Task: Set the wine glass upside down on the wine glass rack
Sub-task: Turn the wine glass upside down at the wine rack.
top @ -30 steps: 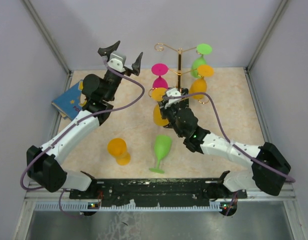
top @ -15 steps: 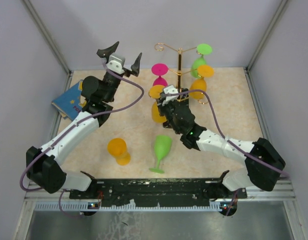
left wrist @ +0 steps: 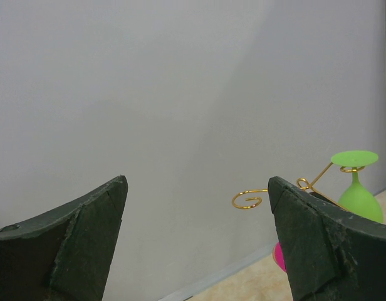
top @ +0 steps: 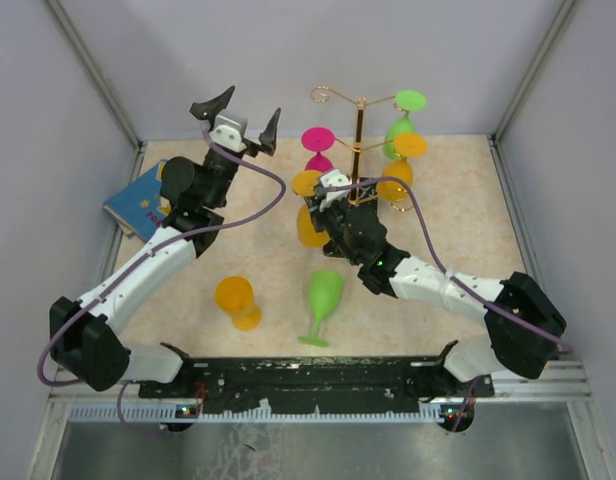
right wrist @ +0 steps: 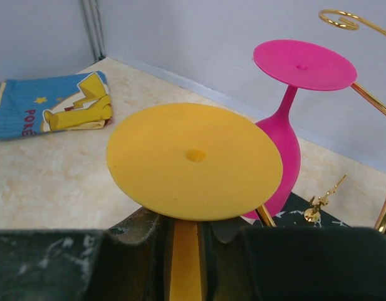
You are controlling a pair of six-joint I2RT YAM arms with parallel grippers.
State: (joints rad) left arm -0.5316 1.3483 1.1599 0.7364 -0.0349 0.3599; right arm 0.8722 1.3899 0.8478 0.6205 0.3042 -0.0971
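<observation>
- The right hand (right wrist: 187, 238) pinches the stem of the orange wine glass (right wrist: 194, 160), held upside down, foot up, just left of the wine glass rack (top: 359, 125), beside the pink glass (right wrist: 287, 132) hanging there.
- The left hand (left wrist: 198, 188) is spread wide, raised above the tabletop (top: 488, 200), well left of the rack.

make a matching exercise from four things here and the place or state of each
1 pink plastic wine glass
2 right tool
3 left tool
4 blue printed cloth

a open, raised in the air
b left edge of beige table
c closed on stem of orange plastic wine glass
d upside down on thin gold wire rack

Pairs: 1-d, 2-c, 3-a, 4-b
</observation>
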